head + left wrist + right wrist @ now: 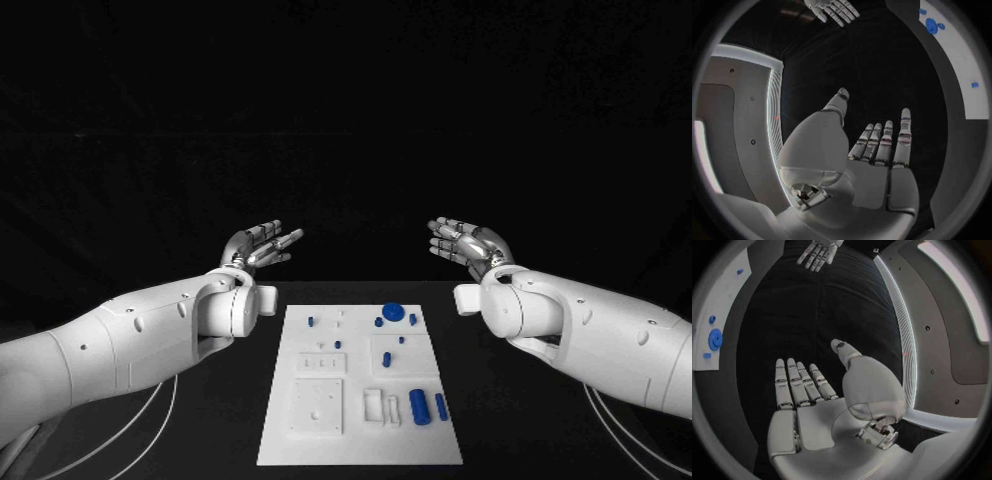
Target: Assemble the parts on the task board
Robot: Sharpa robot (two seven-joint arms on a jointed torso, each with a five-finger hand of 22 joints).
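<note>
Both arms are hovering raised above the black table (216,440), one at each side of the task board (361,455), palms turned toward each other.

Left hand (260,246): holding nothing, fingers extended and lying apart, sitting beyond the board's far left corner and well clear of it. In the left wrist view the same hand (873,150) is showing a flat palm with straight fingers and the thumb standing off to one side; nothing is lying in it.

Right hand (466,243): likewise holding nothing, fingers close together and slightly curved, hanging beyond the board's far right corner. The right wrist view is confirming an open, bare palm (811,400) with the thumb apart from the fingers. Each wrist view is also catching the opposite hand across the table.

The task board is lying flat in the middle of the table, between the two forearms, long axis running away from the robot. The parts are resting on it, untouched:
- a round blue disc (392,311) near the far edge, with a small blue piece (413,319) just beside it;
- a small blue peg (388,355) around mid-board;
- two upright-lying blue cylinders (421,406) side by side near the right edge, toward the near end.

White raised blocks (319,405) are occupying the board's near left portion.
</note>
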